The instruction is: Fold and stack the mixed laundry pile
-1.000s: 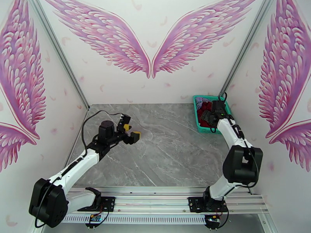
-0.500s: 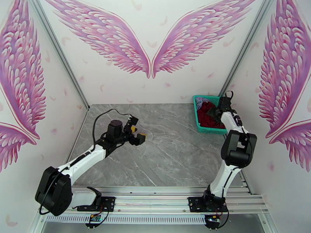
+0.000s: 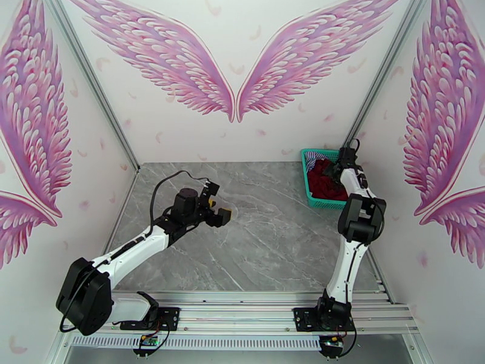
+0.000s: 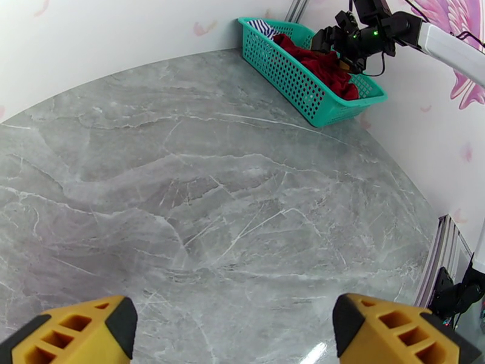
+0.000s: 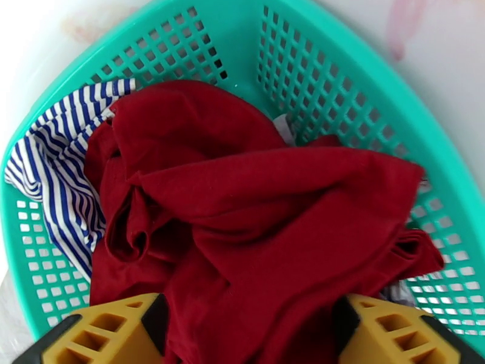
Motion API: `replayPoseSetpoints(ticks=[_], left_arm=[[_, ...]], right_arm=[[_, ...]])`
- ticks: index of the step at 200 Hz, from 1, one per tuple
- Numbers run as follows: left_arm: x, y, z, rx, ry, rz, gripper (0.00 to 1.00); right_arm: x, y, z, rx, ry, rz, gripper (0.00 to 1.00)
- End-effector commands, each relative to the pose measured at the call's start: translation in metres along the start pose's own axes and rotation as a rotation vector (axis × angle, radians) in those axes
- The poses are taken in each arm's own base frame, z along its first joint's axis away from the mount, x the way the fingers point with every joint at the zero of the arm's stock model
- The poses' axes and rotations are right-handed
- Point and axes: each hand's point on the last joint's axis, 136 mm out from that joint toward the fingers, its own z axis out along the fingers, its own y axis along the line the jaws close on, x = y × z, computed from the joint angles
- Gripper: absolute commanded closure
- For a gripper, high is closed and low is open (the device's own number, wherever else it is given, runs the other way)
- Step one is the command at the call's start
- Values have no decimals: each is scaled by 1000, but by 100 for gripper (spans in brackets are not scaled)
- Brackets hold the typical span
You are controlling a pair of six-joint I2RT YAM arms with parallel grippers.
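The mixed laundry pile lies in a teal mesh basket (image 3: 315,201) at the table's far right. Its dark red T-shirt (image 5: 254,201) is crumpled on top, also seen in the top view (image 3: 321,183) and the left wrist view (image 4: 324,65). The blue-and-white striped shirt (image 5: 54,171) is tucked at the basket's far end (image 3: 311,156) (image 4: 262,25). My right gripper (image 5: 248,335) (image 3: 333,170) points down into the basket, its yellow fingers (image 5: 103,332) apart with red cloth between them. My left gripper (image 3: 216,207) (image 4: 233,335) hovers open over the bare table, holding nothing.
The grey marble table (image 3: 260,238) spreads between the arms. The basket's mesh wall (image 5: 315,68) rings the clothes closely, and its long side (image 4: 291,80) faces the left arm. Walls stand right behind and to the right of the basket.
My right gripper has reached farther back and down into the basket onto the red T-shirt, and its fingers have drawn closer together. My left arm has shifted slightly right.
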Motion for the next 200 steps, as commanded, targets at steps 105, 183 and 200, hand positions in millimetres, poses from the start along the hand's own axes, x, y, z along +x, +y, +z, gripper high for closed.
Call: replayPoseSetpoints(ticks=[105,183,200], left_arm=[[10,-3,-5,-41,1,-6,9],[18,-2,1,-5,-1,10,9],[19,-2,3,10,2,14,9]], right_arm=[[9,45,-76,-278,-136,-23,100],[29,63,-167,-325,-234,3,100],[26,66,-194,-341,-267,0,100]])
